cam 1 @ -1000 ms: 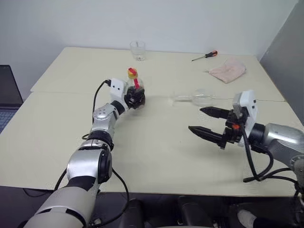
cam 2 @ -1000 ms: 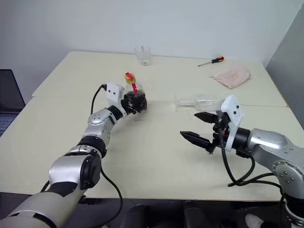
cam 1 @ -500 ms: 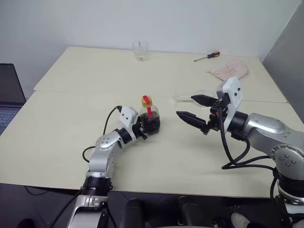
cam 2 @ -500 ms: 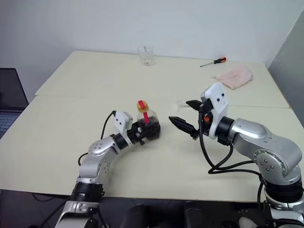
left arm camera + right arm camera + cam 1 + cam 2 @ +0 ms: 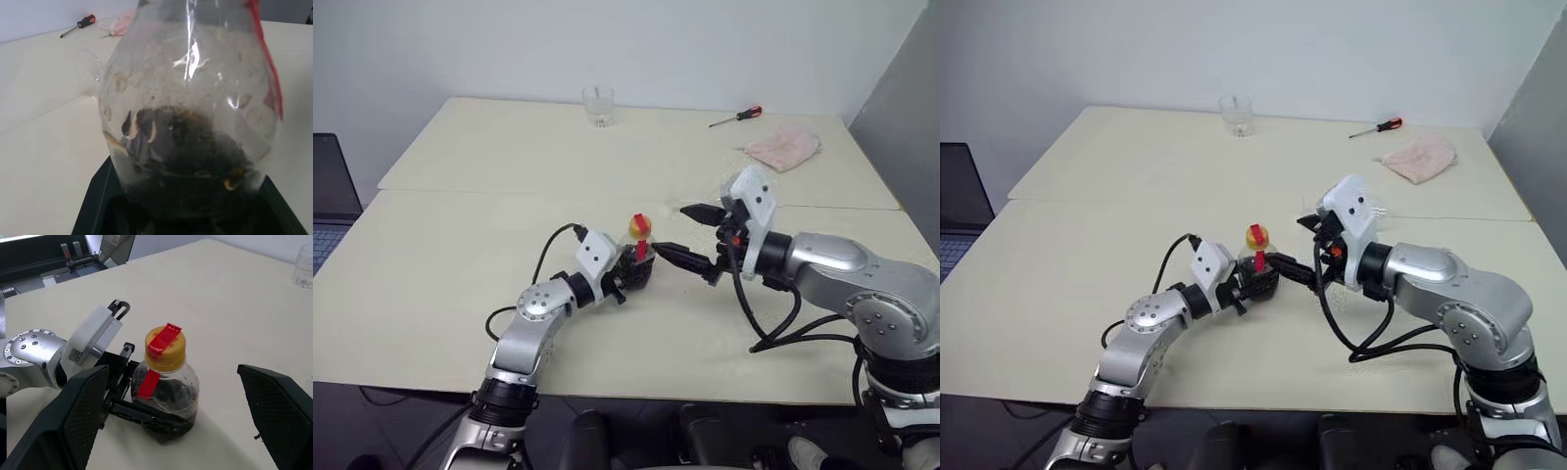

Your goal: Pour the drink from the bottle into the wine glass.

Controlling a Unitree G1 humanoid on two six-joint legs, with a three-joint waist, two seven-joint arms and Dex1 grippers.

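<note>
Bright even light, soft shadows, bottle [image 5: 195, 122] glare, perhaps blurred

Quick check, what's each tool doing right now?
Left tool: shut on the bottle, gripping its lower body.
Right tool: open wide, holding nothing, fingers still short of the bottle's yellow cap.

Left end effector [image 5: 628, 277] clamped; right end effector [image 5: 688, 235] wide.
</note>
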